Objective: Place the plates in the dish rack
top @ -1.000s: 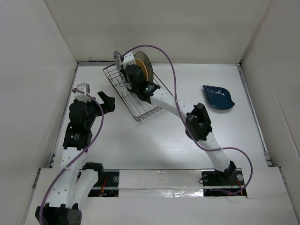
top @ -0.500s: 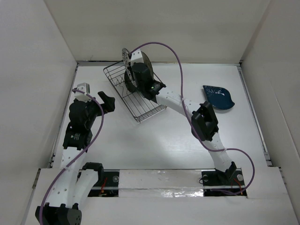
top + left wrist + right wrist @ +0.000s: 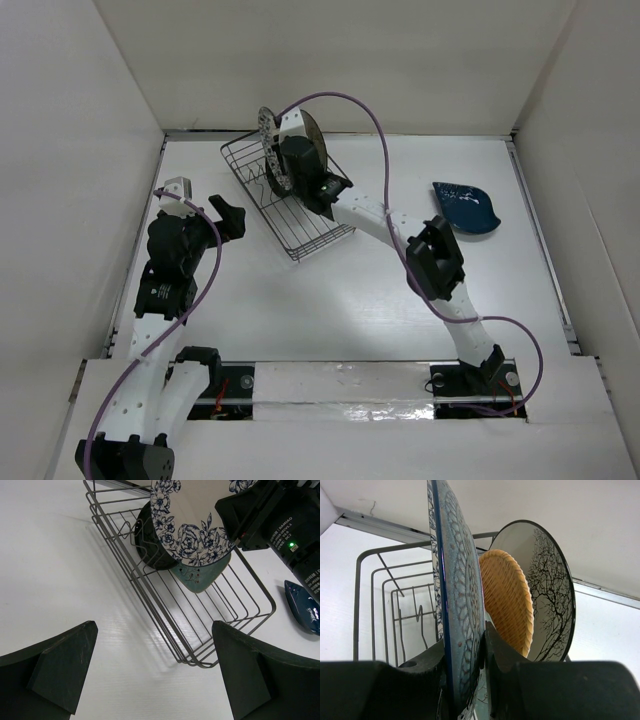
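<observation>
Far left: left gripper [image 3: 155,667] over table [image 3: 330,300], fingers wide apart, holding nothing. Centre: right gripper [image 3: 465,655] clamped on rim of white-and-blue floral plate [image 3: 192,520], upright on edge at far end of dish rack [image 3: 295,225], just beside orange plate [image 3: 507,600]; seating between prongs not discernible. Far right: dark-blue leaf plate [image 3: 465,208] flat on table, well apart from rack.

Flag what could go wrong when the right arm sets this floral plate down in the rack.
1. The floral plate, clamped in the right tool, hangs close beside the orange plate; lowering it might knock that one.
2. Its rim could land on a prong of the dish rack instead of between them and tip once released.
</observation>
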`<action>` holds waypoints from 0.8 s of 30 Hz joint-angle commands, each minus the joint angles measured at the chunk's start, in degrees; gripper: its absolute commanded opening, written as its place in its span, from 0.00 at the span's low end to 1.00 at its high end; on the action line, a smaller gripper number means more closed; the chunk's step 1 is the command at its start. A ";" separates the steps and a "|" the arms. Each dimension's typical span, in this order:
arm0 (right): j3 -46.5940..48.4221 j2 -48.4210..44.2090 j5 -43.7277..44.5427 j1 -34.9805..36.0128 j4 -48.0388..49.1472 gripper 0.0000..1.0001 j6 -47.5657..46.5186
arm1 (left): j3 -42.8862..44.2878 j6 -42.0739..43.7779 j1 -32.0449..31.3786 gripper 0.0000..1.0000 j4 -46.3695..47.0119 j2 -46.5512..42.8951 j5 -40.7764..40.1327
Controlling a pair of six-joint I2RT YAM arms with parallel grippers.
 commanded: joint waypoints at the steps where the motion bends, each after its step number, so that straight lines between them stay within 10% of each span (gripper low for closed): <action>1: 4.73 0.23 1.37 0.59 6.03 0.00 0.46 | 1.01 0.79 -0.26 0.99 1.79 -0.43 -0.28; 14: 4.47 5.25 1.03 1.65 6.03 0.02 4.06 | 0.66 0.88 -0.26 0.98 2.14 -0.52 -0.02; 20: -0.18 -2.28 -2.92 1.65 6.29 0.56 6.96 | 0.40 0.88 -0.26 0.87 2.49 -0.69 0.95; 24: -7.64 -12.40 -8.37 -1.33 7.60 0.72 9.95 | 0.14 0.88 -0.26 0.72 2.93 -1.13 1.82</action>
